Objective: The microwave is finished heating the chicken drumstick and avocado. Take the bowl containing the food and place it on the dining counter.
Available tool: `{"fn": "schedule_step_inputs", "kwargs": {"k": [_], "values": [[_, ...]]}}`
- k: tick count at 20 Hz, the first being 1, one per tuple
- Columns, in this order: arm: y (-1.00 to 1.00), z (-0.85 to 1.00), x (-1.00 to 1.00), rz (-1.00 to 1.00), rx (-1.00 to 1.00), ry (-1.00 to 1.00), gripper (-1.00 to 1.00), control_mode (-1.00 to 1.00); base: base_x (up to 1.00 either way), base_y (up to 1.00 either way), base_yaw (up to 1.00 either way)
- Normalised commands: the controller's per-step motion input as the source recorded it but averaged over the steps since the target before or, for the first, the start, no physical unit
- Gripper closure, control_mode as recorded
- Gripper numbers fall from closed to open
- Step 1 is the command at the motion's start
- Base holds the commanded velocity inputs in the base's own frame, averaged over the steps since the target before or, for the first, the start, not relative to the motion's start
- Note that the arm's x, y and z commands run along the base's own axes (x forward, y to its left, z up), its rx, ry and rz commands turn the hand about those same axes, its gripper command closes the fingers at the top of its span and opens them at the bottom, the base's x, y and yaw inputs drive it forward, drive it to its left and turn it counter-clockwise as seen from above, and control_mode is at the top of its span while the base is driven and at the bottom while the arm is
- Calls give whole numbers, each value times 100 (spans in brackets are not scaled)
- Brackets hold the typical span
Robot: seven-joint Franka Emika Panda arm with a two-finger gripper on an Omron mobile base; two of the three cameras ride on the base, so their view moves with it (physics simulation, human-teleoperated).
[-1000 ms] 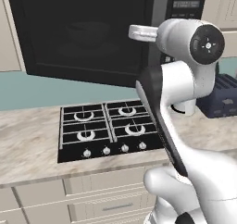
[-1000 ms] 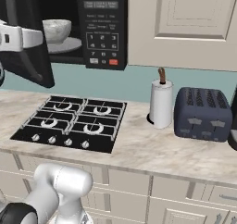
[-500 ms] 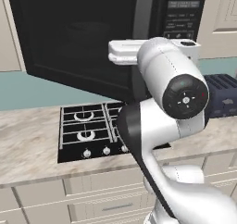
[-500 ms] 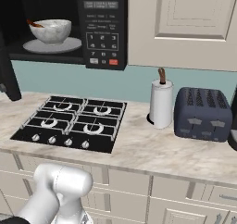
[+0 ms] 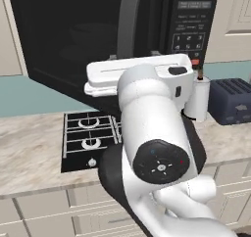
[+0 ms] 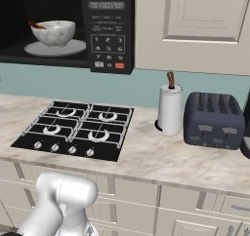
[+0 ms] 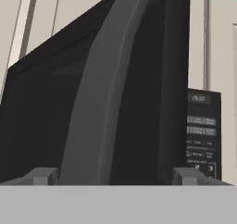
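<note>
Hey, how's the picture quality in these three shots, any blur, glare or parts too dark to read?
Right base view: evenly lit and sharp; the bowl in the microwave is clear, with soft shadows by the paper towel roll. Left base view: the door glass is near black, with no glare. Hand view: fairly evenly lit, the small panel labels blurry, the fingertips soft-edged.

Microwave (image 6: 73,30) cavity open at front, bowl (image 6: 53,32) sits inside on turntable plate (image 6: 56,48), some headroom above it. Swung-out door (image 5: 73,40) and its grey handle (image 7: 99,102) sit right in front of gripper (image 7: 113,176), blocking straight path. Hob (image 6: 75,130) below, nothing standing on it.
</note>
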Motion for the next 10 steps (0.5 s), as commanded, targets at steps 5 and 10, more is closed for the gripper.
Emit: {"fn": "schedule_step_inputs", "kwargs": {"k": [5,10], "values": [[5,-20,-76,-3,-10,0,-100,-100,0,0,0],[0,-2,-5,0,-1,0,-100,-100,0,0,0]]}}
